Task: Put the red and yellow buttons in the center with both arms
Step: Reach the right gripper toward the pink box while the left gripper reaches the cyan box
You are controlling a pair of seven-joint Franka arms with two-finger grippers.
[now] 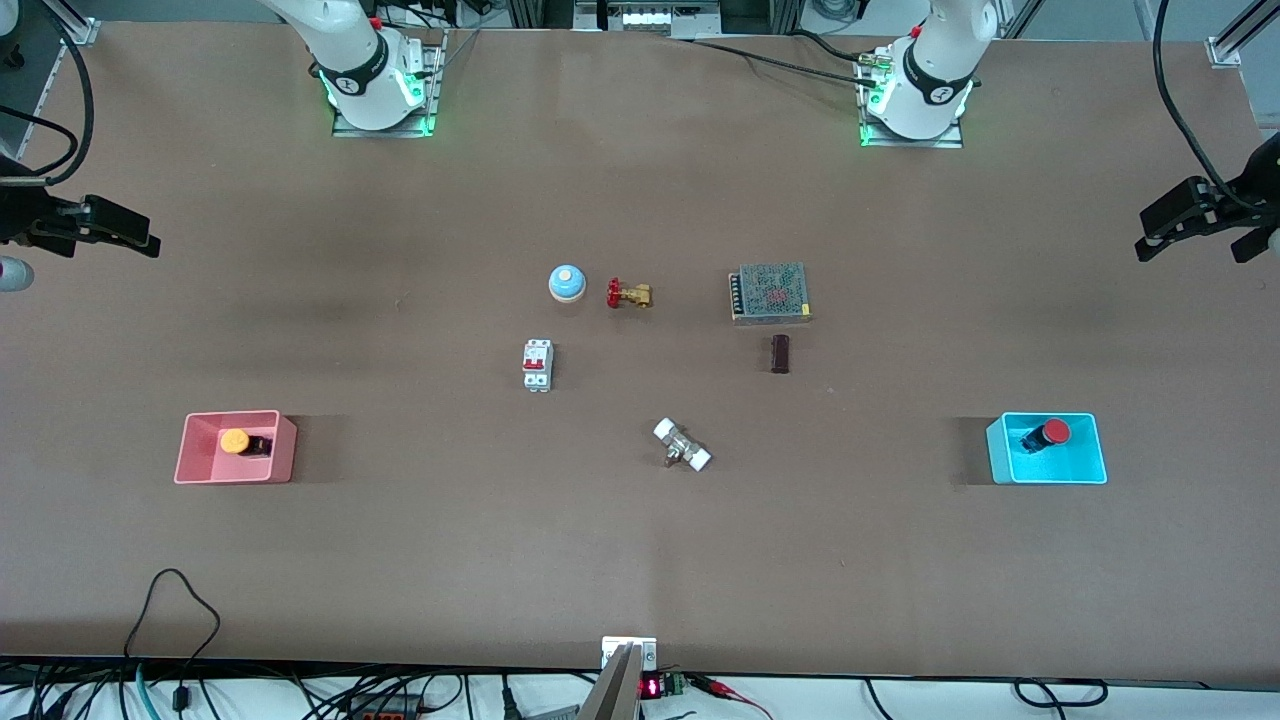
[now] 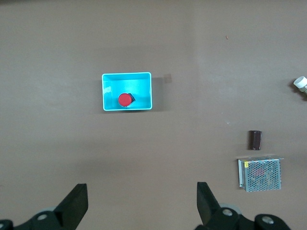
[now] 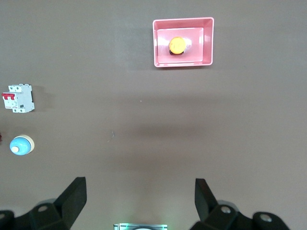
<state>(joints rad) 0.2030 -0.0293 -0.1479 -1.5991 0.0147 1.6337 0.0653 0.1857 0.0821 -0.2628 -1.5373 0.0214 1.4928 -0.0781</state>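
White arms (image 1: 935,70) with black joint bands, black cables, green-lit bases.

You see only the bases of both white jointed arms in the front view; their upper links run off the top edge. The left claw (image 1: 1200,225) is cut by the edge at the left arm's end of the worktop, and the right claw (image 1: 95,228) likewise at the right arm's end. In each wrist view the claw's own body is cropped, leaving just two black fingers (image 2: 76,203) and (image 3: 74,196). The white-capped metal fitting (image 2: 300,84) is half cut off in the left wrist view. The short black body of the round red push button (image 3: 177,45) is mostly hidden under its cap there.
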